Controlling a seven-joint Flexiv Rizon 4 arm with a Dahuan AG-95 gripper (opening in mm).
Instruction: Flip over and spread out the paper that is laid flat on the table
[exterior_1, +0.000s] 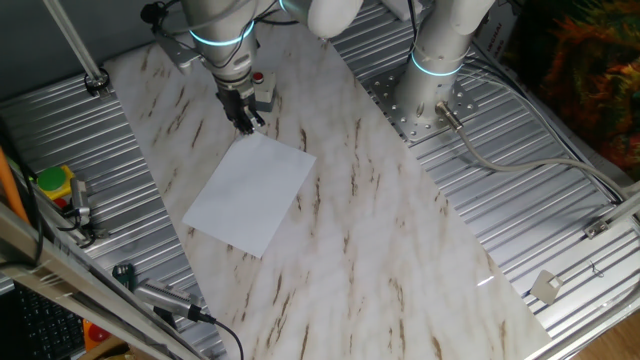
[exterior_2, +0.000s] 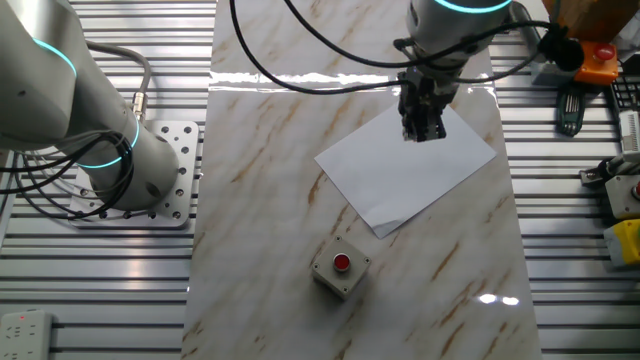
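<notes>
The paper (exterior_1: 250, 195) is a plain white sheet lying flat on the marble-look table (exterior_1: 400, 260), turned diagonally. In the other fixed view the paper (exterior_2: 405, 170) has its near corner slightly curled. My gripper (exterior_1: 246, 124) points down and hovers above the sheet. In one view it stands by the paper's far corner. In the other view the gripper (exterior_2: 422, 130) stands over the paper's far half. Its dark fingers look drawn together, and nothing is held between them.
A small grey box with a red button (exterior_2: 340, 268) stands on the table just beyond the paper's corner, also seen behind the gripper (exterior_1: 262, 90). A second arm's base (exterior_1: 432, 95) is bolted beside the table. Ribbed metal panels with tools (exterior_1: 60, 195) flank both sides.
</notes>
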